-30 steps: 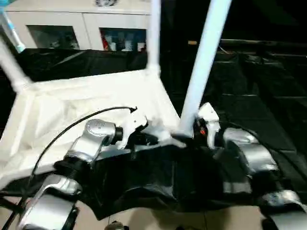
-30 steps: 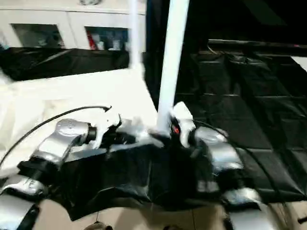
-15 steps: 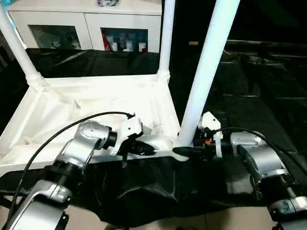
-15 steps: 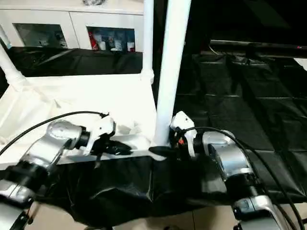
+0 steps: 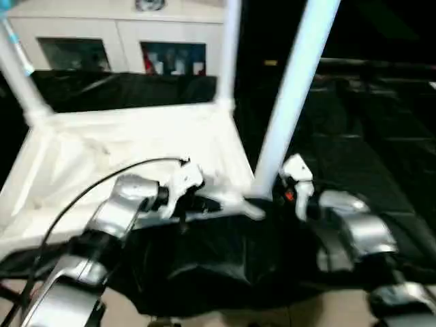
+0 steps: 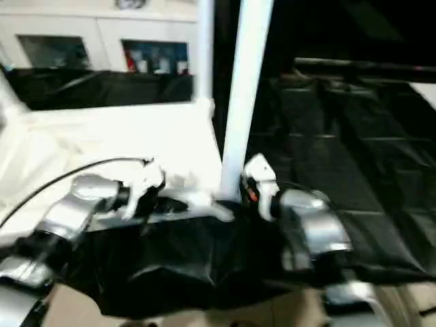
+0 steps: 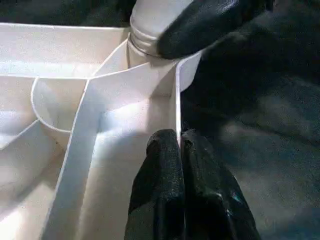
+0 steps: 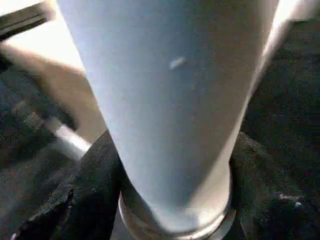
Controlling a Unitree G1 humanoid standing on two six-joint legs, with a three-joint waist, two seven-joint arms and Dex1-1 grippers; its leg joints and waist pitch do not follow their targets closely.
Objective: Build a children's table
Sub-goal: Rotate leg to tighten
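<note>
The children's table lies upside down: its white ribbed tabletop (image 5: 122, 146) rests on black sheeting with legs standing up from its corners. The near right leg (image 5: 289, 95) rises from the corner closest to my grippers. My right gripper (image 5: 269, 197) is closed around that leg's base, with a black finger (image 8: 85, 200) on either side of the tube (image 8: 170, 100). My left gripper (image 7: 180, 150) is shut on the tabletop's thin near rim wall (image 7: 176, 100), just beside that corner. Another leg (image 5: 228, 48) stands at the far right corner and one more (image 5: 17, 75) at the far left.
A white cabinet (image 5: 116, 41) with glass doors stands behind the table. Black sheeting (image 5: 354, 136) covers the surface to the right and hangs over the near edge. Pale floor (image 5: 204, 317) shows below it. A black cable (image 5: 88, 187) arcs over my left forearm.
My right fingers have drawn in against the base of the near right leg. The whole picture has shifted with the camera. My left gripper keeps its hold on the rim.
</note>
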